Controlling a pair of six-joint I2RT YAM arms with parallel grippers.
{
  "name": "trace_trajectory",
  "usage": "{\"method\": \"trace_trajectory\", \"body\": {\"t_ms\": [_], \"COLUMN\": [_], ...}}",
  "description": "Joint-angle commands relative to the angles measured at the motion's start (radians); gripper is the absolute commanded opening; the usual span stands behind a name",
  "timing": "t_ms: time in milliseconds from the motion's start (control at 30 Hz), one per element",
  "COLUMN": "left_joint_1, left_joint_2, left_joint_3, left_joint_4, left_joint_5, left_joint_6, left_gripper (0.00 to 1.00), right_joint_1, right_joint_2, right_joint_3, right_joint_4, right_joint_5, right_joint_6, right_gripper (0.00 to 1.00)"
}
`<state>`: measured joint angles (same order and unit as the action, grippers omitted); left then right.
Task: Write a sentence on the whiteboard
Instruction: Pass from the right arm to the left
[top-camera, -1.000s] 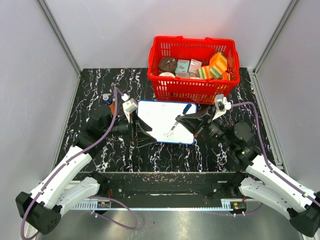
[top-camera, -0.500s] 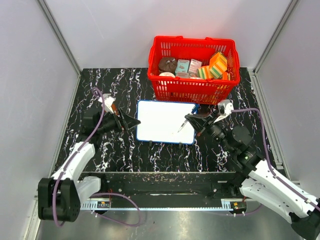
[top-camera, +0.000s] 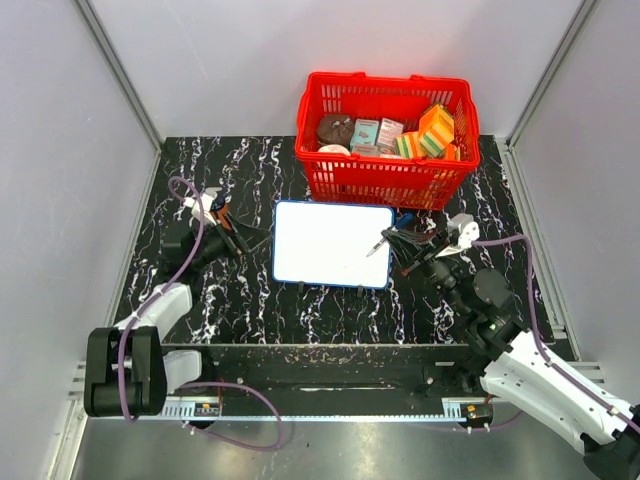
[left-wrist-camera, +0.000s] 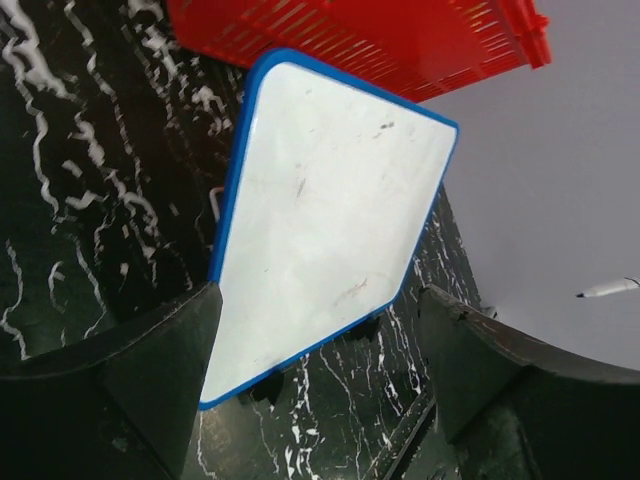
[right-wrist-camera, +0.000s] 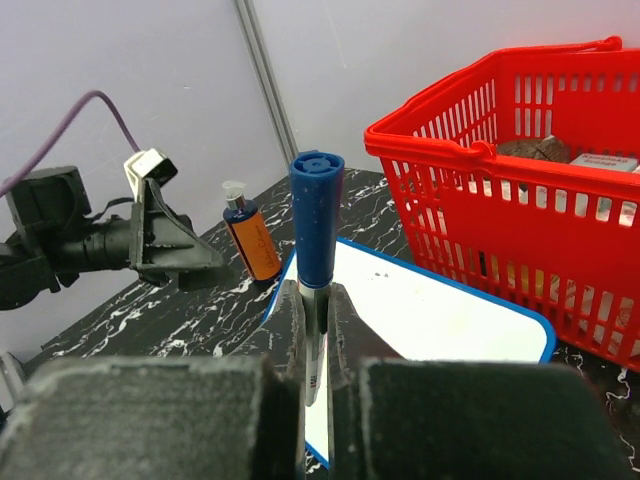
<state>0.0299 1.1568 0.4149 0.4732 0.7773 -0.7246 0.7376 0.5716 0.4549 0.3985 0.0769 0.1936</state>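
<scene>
The flat white whiteboard with the thin blue frame lies at the centre of the top view on the black marbled surface, just below the red plastic basket. No blue sentence can be seen on it yet, so the first stroke is judged to be the step in hand.

A slim marker with a blue cap on its rear end is clamped tight in the right jaws, its tip over the whiteboard's right edge. The left jaws are spread wide and hold nothing, left of the whiteboard.

For a clean start, the tip should be carried to the whiteboard's upper left corner and lowered gently, so that the unheld whiteboard is not pushed along.

Faint smudges on the whiteboard are shown only by the left wrist view. A small orange bottle is plain only in the right wrist view, where the grip on the marker is also confirmed.
</scene>
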Motion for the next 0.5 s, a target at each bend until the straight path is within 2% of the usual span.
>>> {"method": "trace_trajectory", "body": {"t_ms": [0,67,100,133,167,200,233,300,367,467], "left_joint_1": [-0.066,-0.138,-0.238,-0.292,-0.348,-0.460,-0.510,-0.618,-0.680,-0.821], "left_joint_2": [-0.049,-0.123,-0.153,-0.214,-0.244,-0.268,-0.302,-0.305,-0.273,-0.180], "left_joint_3": [0.008,0.057,0.083,0.110,0.158,0.177,0.192,0.231,0.272,0.361], "left_joint_4": [0.236,0.145,0.093,-0.048,-0.104,-0.146,-0.197,-0.206,-0.252,-0.301], "left_joint_5": [0.100,0.090,0.047,-0.001,-0.053,-0.166,-0.226,-0.342,-0.415,-0.536], "left_joint_6": [-0.033,0.065,0.115,0.175,0.292,0.341,0.396,0.421,0.465,0.557], "left_gripper": [0.83,0.84,0.84,0.84,0.85,0.86,0.87,0.87,0.87,0.87], "right_joint_1": [0.002,0.002,0.003,0.003,0.002,0.002,0.002,0.003,0.003,0.002], "right_joint_2": [0.007,0.022,0.027,0.042,0.048,0.054,0.065,0.077,0.091,0.108], "right_joint_3": [0.036,0.056,0.063,0.076,0.097,0.105,0.114,0.136,0.157,0.177], "right_joint_4": [0.039,0.022,0.013,0.002,-0.019,-0.027,-0.035,-0.052,-0.078,-0.098], "right_joint_5": [-0.023,-0.043,-0.048,-0.051,-0.048,-0.042,-0.023,-0.014,0.001,0.001], "right_joint_6": [-0.043,0.000,0.015,0.048,0.072,0.101,0.153,0.197,0.253,0.293], "right_gripper": [0.00,0.00,0.00,0.00,0.00,0.00,0.00,0.00,0.00,0.00]}}
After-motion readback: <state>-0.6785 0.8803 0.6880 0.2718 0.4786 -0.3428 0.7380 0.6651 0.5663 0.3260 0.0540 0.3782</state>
